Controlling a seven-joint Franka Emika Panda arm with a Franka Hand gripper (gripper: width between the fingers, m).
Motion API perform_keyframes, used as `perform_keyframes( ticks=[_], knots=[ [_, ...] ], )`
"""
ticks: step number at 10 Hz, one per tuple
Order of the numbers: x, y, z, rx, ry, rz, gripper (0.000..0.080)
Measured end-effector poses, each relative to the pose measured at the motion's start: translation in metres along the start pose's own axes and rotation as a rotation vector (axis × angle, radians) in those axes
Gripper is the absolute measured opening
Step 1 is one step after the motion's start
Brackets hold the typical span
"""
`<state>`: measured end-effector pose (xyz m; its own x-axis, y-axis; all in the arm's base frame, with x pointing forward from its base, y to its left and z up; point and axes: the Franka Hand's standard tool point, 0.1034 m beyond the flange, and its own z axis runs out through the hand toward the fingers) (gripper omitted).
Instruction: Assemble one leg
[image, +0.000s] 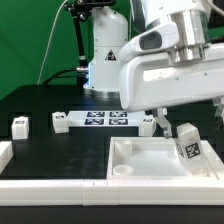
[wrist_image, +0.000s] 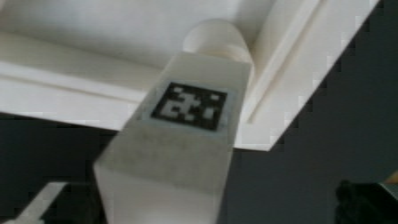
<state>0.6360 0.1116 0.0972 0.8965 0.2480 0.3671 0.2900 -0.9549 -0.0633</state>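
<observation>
A leg (image: 188, 145), a stubby white post with a square tag on its side, stands tilted at the right corner of the white tray-like tabletop (image: 140, 172). In the wrist view the same leg (wrist_image: 183, 125) fills the middle, and its far end rests in a corner of the tabletop (wrist_image: 98, 50). My gripper (image: 172, 122) hangs just above the leg, largely in plain view. In the wrist view the gripper (wrist_image: 214, 212) is open, with dark gaps between the leg and each finger.
Three more legs stand on the black table: one (image: 20, 125) at the exterior view's left, and one (image: 60, 121) and another (image: 148, 122) at either end of the marker board (image: 105, 119). A white wall (image: 60, 188) runs along the front edge.
</observation>
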Motion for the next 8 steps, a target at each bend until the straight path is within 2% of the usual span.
perform_keyframes(
  ticks=[2,3,5,6,8],
  knots=[
    [-0.002,0.000,0.002,0.000,-0.003,0.001,0.0649],
    [-0.010,-0.008,0.003,0.034,-0.107,0.021,0.0649],
    [-0.011,-0.016,-0.001,0.080,-0.263,0.030,0.0649],
    [-0.008,-0.016,0.000,0.090,-0.297,0.027,0.0649],
    [-0.009,-0.011,0.001,0.089,-0.300,0.033,0.0649]
  ],
)
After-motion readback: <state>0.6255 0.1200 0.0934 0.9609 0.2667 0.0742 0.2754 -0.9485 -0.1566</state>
